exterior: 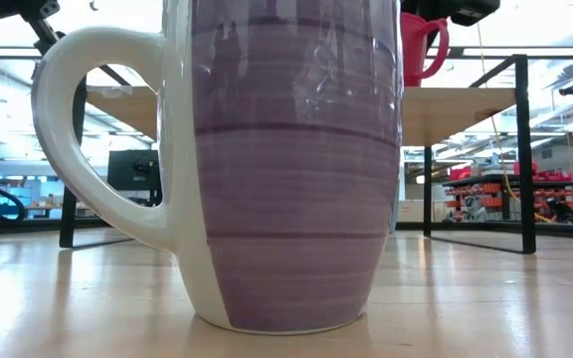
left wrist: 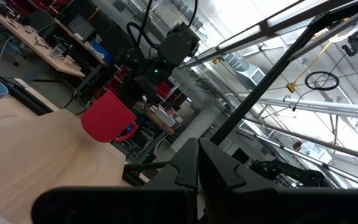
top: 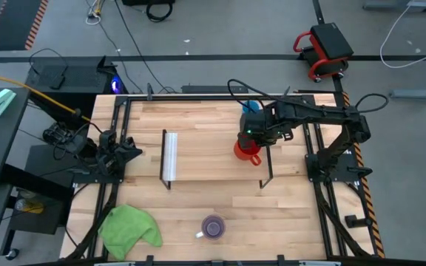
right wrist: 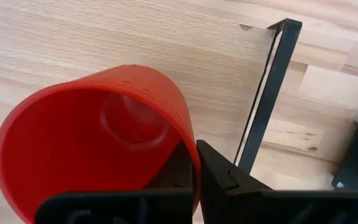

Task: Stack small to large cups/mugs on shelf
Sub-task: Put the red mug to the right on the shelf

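My right gripper (top: 251,142) is shut on the red mug (top: 246,151) over the right end of the light-wood shelf (top: 213,159). The mug also shows in the low view (exterior: 421,45) and the left wrist view (left wrist: 107,118). The light-blue cup (top: 252,108) stands just beyond it toward the far edge, partly hidden by the right arm. The purple mug with a white handle (top: 213,227) stands upright on its base on the tabletop near the front edge and fills the low view (exterior: 286,159). My left gripper (left wrist: 197,168) is shut and empty at the table's left side. My right gripper pinches the red mug's wall at the rim (right wrist: 190,155), one finger inside the mug and one outside. The fingers come from above. The mug is tilted, its mouth toward the wrist camera. Whether its base touches the shelf top (exterior: 466,104) I cannot tell.
A green cloth (top: 128,225) lies at the table's front left. A white strip (top: 170,155) runs along the shelf's left end. Black end frames (right wrist: 263,99) stand at the shelf's ends, one close to the red mug.
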You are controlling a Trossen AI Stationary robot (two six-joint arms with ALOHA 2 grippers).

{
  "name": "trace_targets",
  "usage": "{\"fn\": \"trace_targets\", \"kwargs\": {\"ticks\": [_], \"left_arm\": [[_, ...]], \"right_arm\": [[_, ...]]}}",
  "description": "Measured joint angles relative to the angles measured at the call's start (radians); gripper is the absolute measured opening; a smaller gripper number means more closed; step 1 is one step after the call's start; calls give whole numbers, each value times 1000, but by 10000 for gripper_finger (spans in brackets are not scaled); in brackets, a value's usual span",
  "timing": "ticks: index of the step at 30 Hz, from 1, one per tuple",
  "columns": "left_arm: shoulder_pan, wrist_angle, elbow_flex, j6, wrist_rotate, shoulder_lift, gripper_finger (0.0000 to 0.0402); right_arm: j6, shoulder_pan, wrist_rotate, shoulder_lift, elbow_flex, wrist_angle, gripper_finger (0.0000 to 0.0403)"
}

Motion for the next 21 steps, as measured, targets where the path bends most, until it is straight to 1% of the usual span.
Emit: {"fn": "trace_targets", "kwargs": {"ticks": [6, 11, 16, 21], "left_arm": [[0, -2, 0, 1, -3, 0, 20], [0, -4, 0, 29, -16, 0, 14], [0, -6, 0, 39, -18, 0, 13], [0, -8, 0, 32, -18, 0, 21]], "right_arm": [[63, 23, 16, 0, 0, -1, 5], [106, 50, 15, 13, 0, 1, 5], [178, 83, 14, 23, 0, 3, 5], [271, 100, 14, 21, 0, -1, 5]]}}
